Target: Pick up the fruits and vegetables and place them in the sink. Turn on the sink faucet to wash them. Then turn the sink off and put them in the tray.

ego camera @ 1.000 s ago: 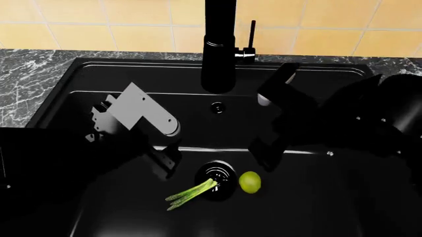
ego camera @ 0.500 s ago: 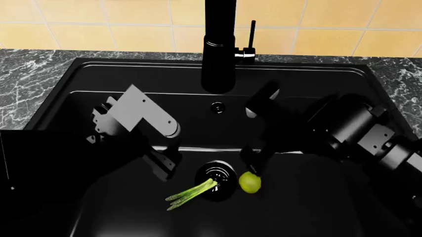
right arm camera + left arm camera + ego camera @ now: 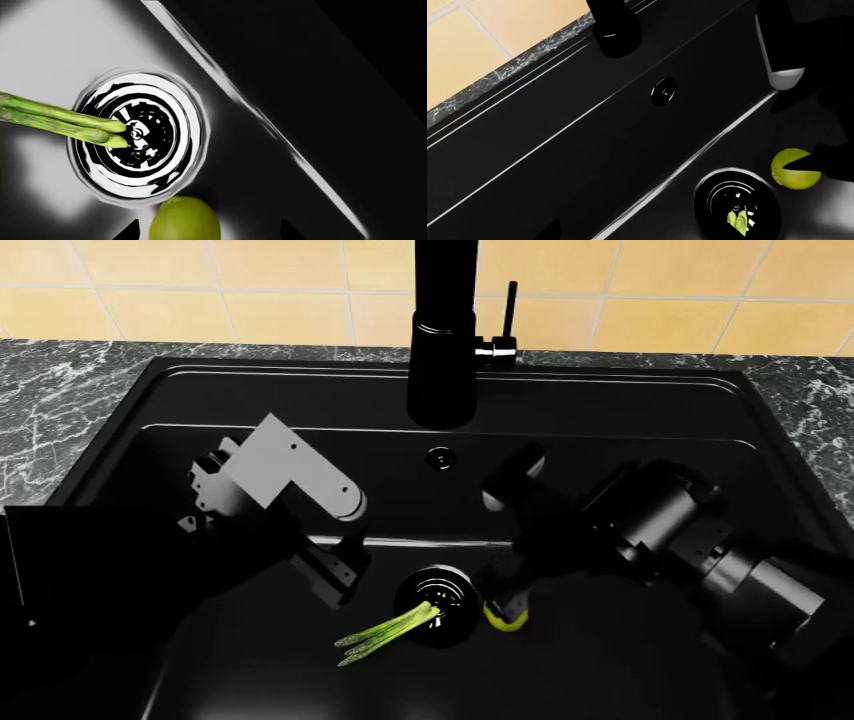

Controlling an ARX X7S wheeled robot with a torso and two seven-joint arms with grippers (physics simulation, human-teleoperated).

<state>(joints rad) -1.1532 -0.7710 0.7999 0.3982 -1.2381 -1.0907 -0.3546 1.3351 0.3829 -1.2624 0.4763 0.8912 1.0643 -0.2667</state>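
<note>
The yellow-green lemon (image 3: 183,220) lies on the floor of the black sink (image 3: 160,410), right of the drain (image 3: 438,595). In the head view the lemon (image 3: 505,619) is mostly covered by my right gripper (image 3: 498,555). That gripper is open, and in its wrist view the fruit sits between and just ahead of its two fingertips (image 3: 127,232). The green asparagus stalks (image 3: 384,631) lie with their tips on the drain (image 3: 137,135). My left gripper (image 3: 336,575) hangs open and empty left of the drain. The faucet (image 3: 443,330) with its side lever (image 3: 511,308) stands behind. The tray is out of view.
A marble counter (image 3: 54,400) and a yellow tiled wall (image 3: 200,290) surround the basin. An overflow hole (image 3: 438,455) marks the back wall, and a step ridge (image 3: 400,540) crosses the basin. The left wrist view shows the lemon (image 3: 790,169) beside the right arm's dark finger.
My right arm has swung left and down into the basin, and its lower finger now covers most of the lemon. The left arm and the asparagus have stayed put.
</note>
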